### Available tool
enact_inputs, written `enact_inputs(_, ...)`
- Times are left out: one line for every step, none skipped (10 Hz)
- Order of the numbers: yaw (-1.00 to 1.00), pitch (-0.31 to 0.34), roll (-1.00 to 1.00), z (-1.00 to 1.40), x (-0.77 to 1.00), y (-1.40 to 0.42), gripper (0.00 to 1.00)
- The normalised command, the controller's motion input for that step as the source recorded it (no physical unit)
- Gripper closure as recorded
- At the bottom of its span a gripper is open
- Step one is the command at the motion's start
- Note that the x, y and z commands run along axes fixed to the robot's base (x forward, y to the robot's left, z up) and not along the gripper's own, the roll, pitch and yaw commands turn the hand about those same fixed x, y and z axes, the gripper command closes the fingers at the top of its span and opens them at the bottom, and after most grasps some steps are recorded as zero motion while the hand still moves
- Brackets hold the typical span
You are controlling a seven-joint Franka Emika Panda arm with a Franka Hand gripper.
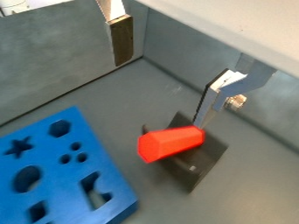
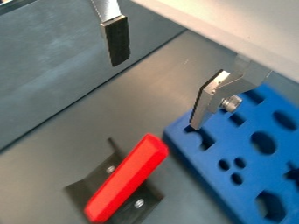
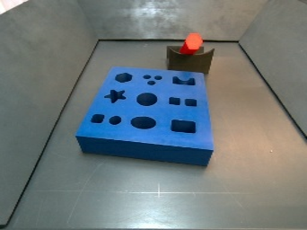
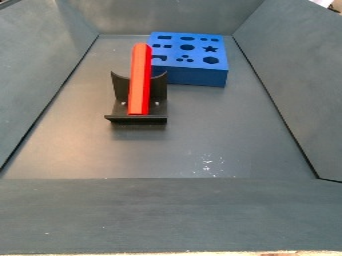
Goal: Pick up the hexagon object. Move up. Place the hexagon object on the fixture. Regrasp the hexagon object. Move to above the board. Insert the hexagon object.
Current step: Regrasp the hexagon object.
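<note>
The red hexagon object (image 4: 139, 75) rests on the dark fixture (image 4: 134, 116), leaning against its upright. Both show in the side view (image 3: 192, 42) (image 3: 192, 61) and in both wrist views, hexagon object (image 1: 170, 143) (image 2: 128, 175), fixture (image 1: 201, 164) (image 2: 84, 189). The blue board (image 3: 150, 112) (image 4: 194, 57) lies flat beside the fixture; it also shows in both wrist views (image 1: 59, 171) (image 2: 251, 157). My gripper (image 1: 160, 92) (image 2: 156, 94) is open and empty, above the hexagon object and apart from it. It is out of both side views.
Grey walls enclose the grey floor (image 3: 156, 193) on all sides. The fixture stands near one wall (image 3: 168, 18). A bare stretch of floor (image 4: 201, 150) lies in front of the fixture and board.
</note>
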Motion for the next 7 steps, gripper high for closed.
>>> enact_inputs(0.03, 0.049, 1.0, 0.01, 0.01, -0.02, 0.0)
enact_inputs(0.04, 0.061, 1.0, 0.01, 0.02, -0.02, 0.0)
enact_inputs(0.04, 0.073, 1.0, 0.0, 0.04, -0.03, 0.0)
enact_inputs(0.05, 0.085, 1.0, 0.0, 0.06, -0.03, 0.0)
enact_inputs(0.05, 0.094, 1.0, 0.0, 0.06, -0.03, 0.0)
enact_inputs(0.06, 0.116, 1.0, 0.0, 0.08, -0.04, 0.0)
enact_inputs(0.07, 0.134, 1.0, 0.0, 0.09, -0.04, 0.0)
